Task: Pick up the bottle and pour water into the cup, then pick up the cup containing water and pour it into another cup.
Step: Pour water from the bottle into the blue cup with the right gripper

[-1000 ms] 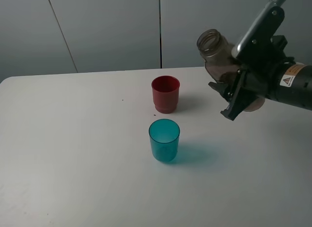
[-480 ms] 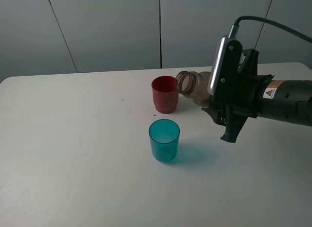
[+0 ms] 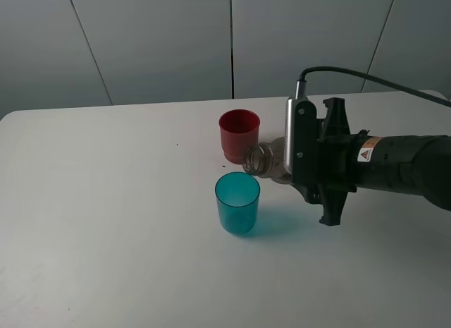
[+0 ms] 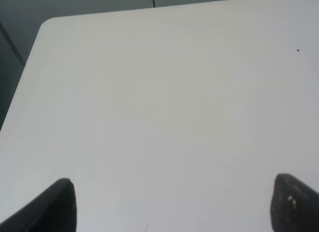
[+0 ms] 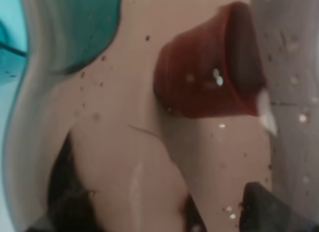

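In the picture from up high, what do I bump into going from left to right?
teal cup → bottle → right claw. The red cup stands straight behind the teal cup, so it has no clear place in the line.

Far cup [image 3: 239,135] behind near cup [image 3: 237,202] on table [image 3: 106,201], bottle [image 3: 268,161] sideways at their right

1 high overview, 2 wrist close-ups

One bottle [image 3: 268,163] — two cups [image 3: 239,135] [image 3: 237,202]
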Robot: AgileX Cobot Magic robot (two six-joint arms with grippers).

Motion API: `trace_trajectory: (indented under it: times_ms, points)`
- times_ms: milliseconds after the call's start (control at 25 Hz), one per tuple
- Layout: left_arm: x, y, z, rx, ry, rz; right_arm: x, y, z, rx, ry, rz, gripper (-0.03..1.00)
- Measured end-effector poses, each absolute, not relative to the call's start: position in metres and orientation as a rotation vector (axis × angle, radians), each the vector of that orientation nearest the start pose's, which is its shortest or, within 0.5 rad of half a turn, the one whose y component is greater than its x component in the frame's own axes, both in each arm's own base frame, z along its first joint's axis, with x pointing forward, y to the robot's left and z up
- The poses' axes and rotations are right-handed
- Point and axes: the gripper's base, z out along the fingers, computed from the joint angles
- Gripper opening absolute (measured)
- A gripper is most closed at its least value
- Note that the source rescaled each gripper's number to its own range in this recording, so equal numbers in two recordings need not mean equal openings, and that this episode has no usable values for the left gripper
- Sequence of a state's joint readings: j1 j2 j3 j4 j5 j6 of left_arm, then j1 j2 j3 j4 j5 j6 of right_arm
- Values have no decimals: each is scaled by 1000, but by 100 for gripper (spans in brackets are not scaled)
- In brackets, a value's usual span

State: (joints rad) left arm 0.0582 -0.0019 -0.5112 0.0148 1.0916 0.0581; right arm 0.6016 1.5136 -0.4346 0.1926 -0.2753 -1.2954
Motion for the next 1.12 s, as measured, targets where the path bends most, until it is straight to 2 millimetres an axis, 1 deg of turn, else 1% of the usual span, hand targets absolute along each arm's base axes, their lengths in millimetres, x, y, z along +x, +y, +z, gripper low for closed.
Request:
trace_trajectory:
  times_ms: [360,640,840,1120]
  points:
    - [-8,1,278,-1,2063,90,218,141,153,-1757,1467,-409,1]
    - [-8,1,278,-1,2063,90,227,135,158,-1743,1404,-596,1]
    - [-8,1,278,-1,2063,90,228,135,158,-1786,1353,-638,1]
    - [-8,1,278,-1,2063,90,228,135,159,-1789,1342,-649,1]
